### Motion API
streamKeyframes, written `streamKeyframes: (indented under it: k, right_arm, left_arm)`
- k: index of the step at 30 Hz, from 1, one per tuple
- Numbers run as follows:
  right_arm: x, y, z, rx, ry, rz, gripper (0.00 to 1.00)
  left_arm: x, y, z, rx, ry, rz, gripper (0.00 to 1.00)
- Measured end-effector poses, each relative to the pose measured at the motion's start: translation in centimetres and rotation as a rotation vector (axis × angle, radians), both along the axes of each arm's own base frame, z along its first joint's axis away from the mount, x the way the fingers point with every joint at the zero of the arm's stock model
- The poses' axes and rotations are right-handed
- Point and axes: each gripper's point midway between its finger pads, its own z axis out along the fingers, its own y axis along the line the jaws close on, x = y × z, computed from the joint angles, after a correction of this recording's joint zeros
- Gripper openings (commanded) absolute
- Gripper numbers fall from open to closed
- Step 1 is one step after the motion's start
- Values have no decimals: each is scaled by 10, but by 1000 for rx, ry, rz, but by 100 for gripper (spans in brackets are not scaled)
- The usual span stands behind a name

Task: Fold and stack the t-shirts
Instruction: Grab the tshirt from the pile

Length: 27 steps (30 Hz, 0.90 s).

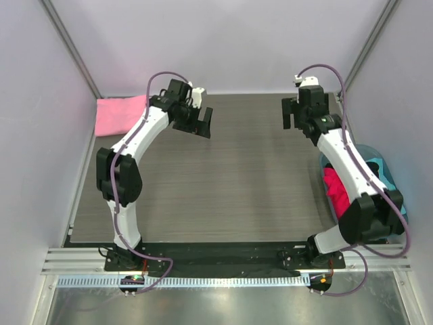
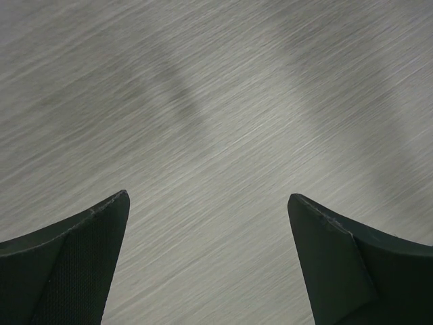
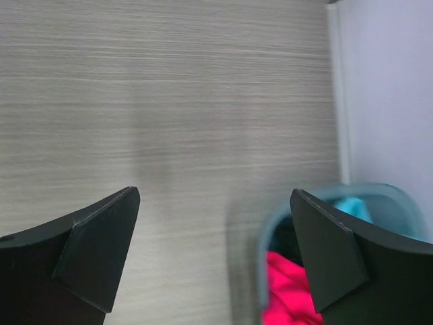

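Observation:
A light pink t-shirt (image 1: 120, 114) lies folded at the table's far left edge. A crimson-red t-shirt (image 1: 336, 188) is bunched inside a teal basket (image 1: 379, 159) at the right, partly hidden by the right arm. My left gripper (image 1: 201, 126) hovers open over bare table, to the right of the pink shirt; the left wrist view shows only wood grain between its fingertips (image 2: 208, 203). My right gripper (image 1: 292, 119) stands open above the far right of the table. In its wrist view (image 3: 215, 196) the red t-shirt (image 3: 287, 288) and the basket rim (image 3: 265, 237) show beside the right finger.
White walls close in the table on the left, back and right (image 3: 385, 88). The grey wood-grain table top (image 1: 230, 183) spreads between the two arms. Something teal (image 3: 352, 205) lies in the basket behind the red cloth.

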Motion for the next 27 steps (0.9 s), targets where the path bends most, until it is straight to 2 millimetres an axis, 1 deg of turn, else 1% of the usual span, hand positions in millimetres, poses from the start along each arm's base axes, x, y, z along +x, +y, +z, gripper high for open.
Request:
streamKeyframes:
  k: [2, 4, 6, 7, 9, 10, 13, 15, 16, 18, 20, 21, 23, 24, 25, 27]
  right_arm:
    - [-16, -15, 16, -65, -23, -3, 100]
    - [-34, -36, 31, -136, -36, -14, 97]
    - [-52, -57, 43, -196, -40, -34, 92]
    - [-62, -68, 49, -229, -37, -43, 86]
    - [-83, -87, 61, -294, -21, -59, 83]
    - [-92, -93, 65, -321, -13, -62, 82]
    - [-119, -104, 71, -405, 32, -46, 81]
    - [-131, -110, 66, -459, 78, -31, 80]
    - [-137, -112, 61, -484, 111, -20, 78]
    - [-145, -117, 45, -531, 179, 5, 77]
    - [-152, -119, 27, -567, 255, 39, 72]
    - [-155, -121, 18, -580, 290, 52, 71]
    - [-162, -124, 0, -599, 355, 79, 67]
    - [-163, -124, -3, -601, 366, 82, 66]
    - [-166, -127, -11, -608, 393, 88, 65]
    - [-169, -130, -20, -613, 428, 92, 63]
  left_arm:
    - [-1, 7, 6, 40, -38, -26, 100]
    - [-6, 14, 13, 75, -68, -57, 100]
    - [-11, 18, 19, 105, -87, -91, 100]
    - [-15, 20, 21, 117, -95, -109, 100]
    - [-21, 23, 24, 135, -98, -143, 95]
    - [-23, 23, 24, 142, -96, -157, 92]
    - [-28, 26, 21, 165, -88, -185, 89]
    - [-32, 28, 18, 179, -76, -197, 88]
    - [-33, 29, 17, 186, -73, -205, 86]
    - [-37, 32, 14, 204, -56, -222, 85]
    - [-38, 36, 12, 234, -27, -239, 81]
    - [-36, 36, 11, 248, -12, -245, 80]
    - [-25, 36, 12, 274, 1, -255, 78]
    - [-19, 34, 9, 281, 3, -257, 79]
    - [-16, 34, 5, 289, 11, -260, 79]
    - [-19, 38, -8, 318, 53, -273, 79]
